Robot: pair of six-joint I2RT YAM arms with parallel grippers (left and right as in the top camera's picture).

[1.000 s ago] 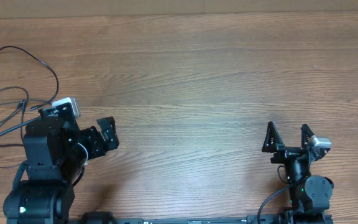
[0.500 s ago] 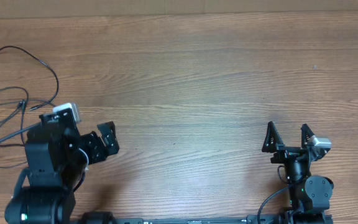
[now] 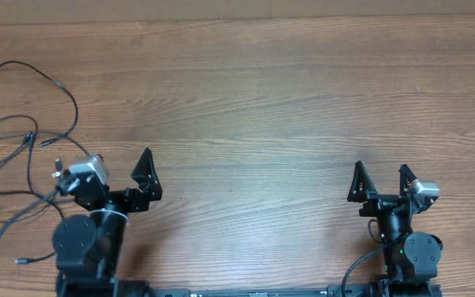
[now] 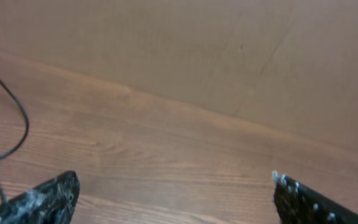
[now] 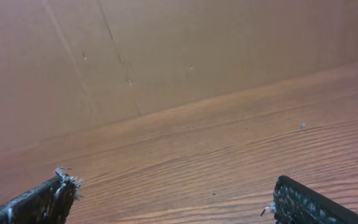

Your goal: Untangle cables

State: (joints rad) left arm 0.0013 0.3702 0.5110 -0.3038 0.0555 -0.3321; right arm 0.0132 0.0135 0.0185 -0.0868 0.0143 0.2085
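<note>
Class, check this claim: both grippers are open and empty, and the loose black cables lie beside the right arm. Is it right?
No. The overhead view shows the cables beside the left arm, not the right. The left gripper and right gripper are indeed open and empty.

Overhead cam: above table [image 3: 287,99], looks straight down, wide. L/R wrist cams: low over table, near-level, facing its far edge; that edge shared w/ overhead.

Thin black cables [image 3: 53,82] lie in loose, overlapping loops at the counter's [image 3: 262,99] left edge. A small plug end [image 3: 30,139] sits among the loops.
</note>
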